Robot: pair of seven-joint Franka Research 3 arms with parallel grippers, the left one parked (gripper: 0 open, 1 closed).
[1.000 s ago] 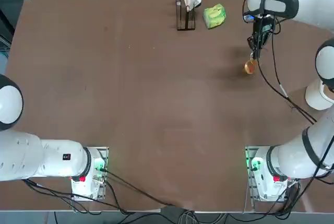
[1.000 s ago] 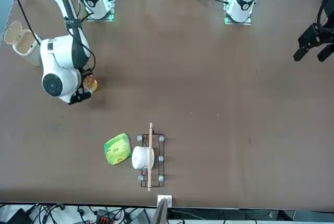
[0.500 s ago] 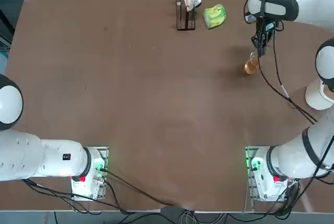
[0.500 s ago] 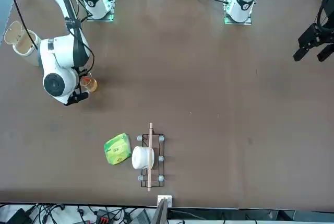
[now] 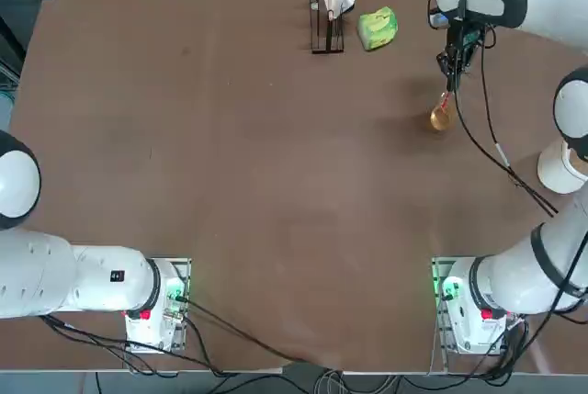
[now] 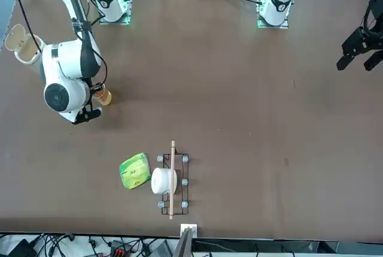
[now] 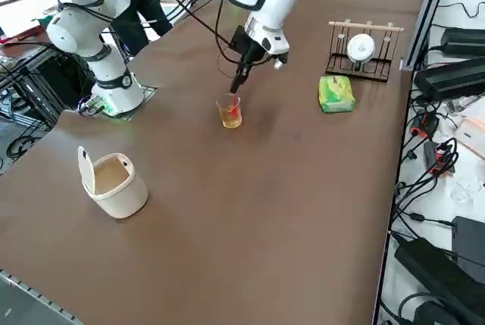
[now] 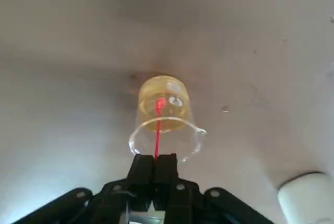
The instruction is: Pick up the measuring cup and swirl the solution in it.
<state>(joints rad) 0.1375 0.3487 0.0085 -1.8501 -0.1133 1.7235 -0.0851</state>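
The measuring cup [image 8: 163, 110] is a small clear glass vessel, and the orange solution [image 8: 163, 96] fills its lower part. It is at the right side of the table [image 5: 442, 118] [image 6: 103, 96] [image 7: 229, 112]. My right gripper [image 8: 155, 157] reaches down to it from above, with its fingers shut together on a thin red stick that reaches into the cup. The gripper also shows in the top view [image 5: 447, 91] and the side view [image 7: 234, 90]. The cup's base touches the table.
A large white cup [image 7: 114, 181] with a flip lid stands near the table's right edge. A green-yellow lump [image 5: 378, 28] lies at the far side. Next to it is a wire rack [image 5: 326, 13] holding a white object and a wooden stick.
My right wrist has swung a little toward the far edge and tilted, still gripping the stick. The cup has stayed almost in the same spot.
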